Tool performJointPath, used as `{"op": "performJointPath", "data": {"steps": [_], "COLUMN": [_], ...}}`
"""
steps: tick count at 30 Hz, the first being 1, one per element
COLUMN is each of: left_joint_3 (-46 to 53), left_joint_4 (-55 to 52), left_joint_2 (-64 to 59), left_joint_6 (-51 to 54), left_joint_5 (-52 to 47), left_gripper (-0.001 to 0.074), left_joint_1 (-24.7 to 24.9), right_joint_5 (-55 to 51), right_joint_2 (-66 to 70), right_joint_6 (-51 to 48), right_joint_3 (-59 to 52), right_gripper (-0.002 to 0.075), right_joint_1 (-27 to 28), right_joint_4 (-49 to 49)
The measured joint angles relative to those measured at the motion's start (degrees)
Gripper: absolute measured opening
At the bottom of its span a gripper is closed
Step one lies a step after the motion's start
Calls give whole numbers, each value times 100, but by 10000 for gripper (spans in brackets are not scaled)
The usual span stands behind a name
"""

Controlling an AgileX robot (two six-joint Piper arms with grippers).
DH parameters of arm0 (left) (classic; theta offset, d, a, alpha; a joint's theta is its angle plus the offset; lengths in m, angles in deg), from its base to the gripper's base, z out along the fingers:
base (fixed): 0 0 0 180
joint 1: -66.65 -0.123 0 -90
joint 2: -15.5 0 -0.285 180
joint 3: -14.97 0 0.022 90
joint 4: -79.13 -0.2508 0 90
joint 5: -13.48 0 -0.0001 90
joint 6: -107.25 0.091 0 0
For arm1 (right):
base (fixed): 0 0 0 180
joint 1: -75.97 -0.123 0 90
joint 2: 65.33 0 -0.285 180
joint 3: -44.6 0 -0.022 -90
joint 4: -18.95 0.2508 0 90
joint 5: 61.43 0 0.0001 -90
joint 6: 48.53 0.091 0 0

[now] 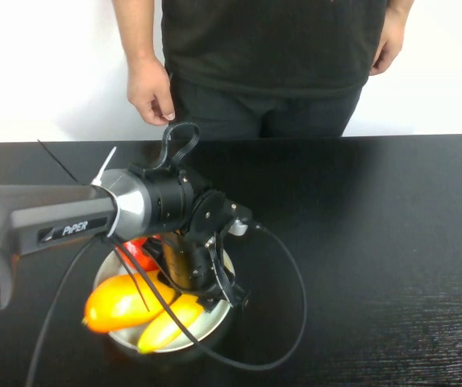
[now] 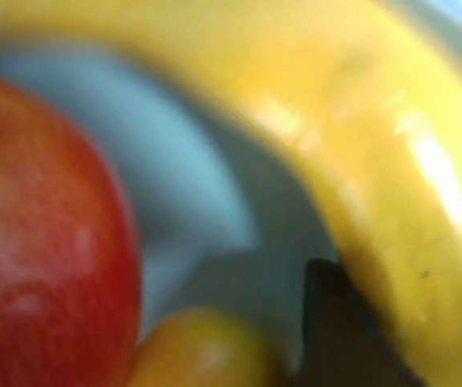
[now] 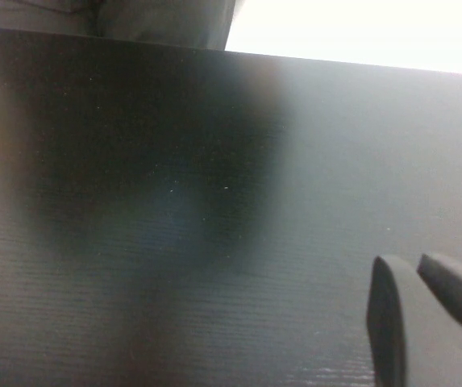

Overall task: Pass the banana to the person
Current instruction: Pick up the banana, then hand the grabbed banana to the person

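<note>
Person (image 1: 267, 56) stands behind the black table (image 1: 376, 242), hands down. Left arm reaches over bowl (image 1: 214, 324) w/ mango (image 1: 122, 302), red fruit (image 2: 45, 242), banana (image 1: 168, 322). Left gripper (image 1: 206, 294) down in the bowl by the banana, jaws open, can't tell how far or if moving. Right gripper (image 3: 424, 322) well above bare table, fingers together.

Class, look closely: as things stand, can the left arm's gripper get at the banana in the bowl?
Probably yes. The left gripper is down inside the bowl, right beside the banana, which lies uncovered next to the mango and a red fruit. The right gripper is elsewhere, above bare table.
</note>
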Motion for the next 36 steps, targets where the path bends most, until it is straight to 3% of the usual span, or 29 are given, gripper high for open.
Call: {"op": "performJointPath", "data": {"steps": [1, 6, 12, 19, 36], "left_joint_3": [0, -68, -469, -1451, -3773], "left_joint_4": [-11, -44, -81, -276, -831], "left_joint_2": [0, 52, 788, 1620, 1322], "left_joint_6": [0, 144, 456, 1869, 3552], "left_joint_5": [32, -105, -1144, -2383, -2600], "left_gripper": [285, 286, 286, 286, 286], "left_joint_1": [0, 0, 69, 530, 695], "right_joint_5": [0, 0, 0, 0, 0], "right_joint_2": [0, 0, 0, 0, 0], "right_joint_6": [0, 0, 0, 0, 0], "right_joint_3": [0, 0, 0, 0, 0], "right_gripper": [-9, -9, -9, -9, -9], "right_joint_1": [0, 0, 0, 0, 0], "right_joint_4": [0, 0, 0, 0, 0]}}
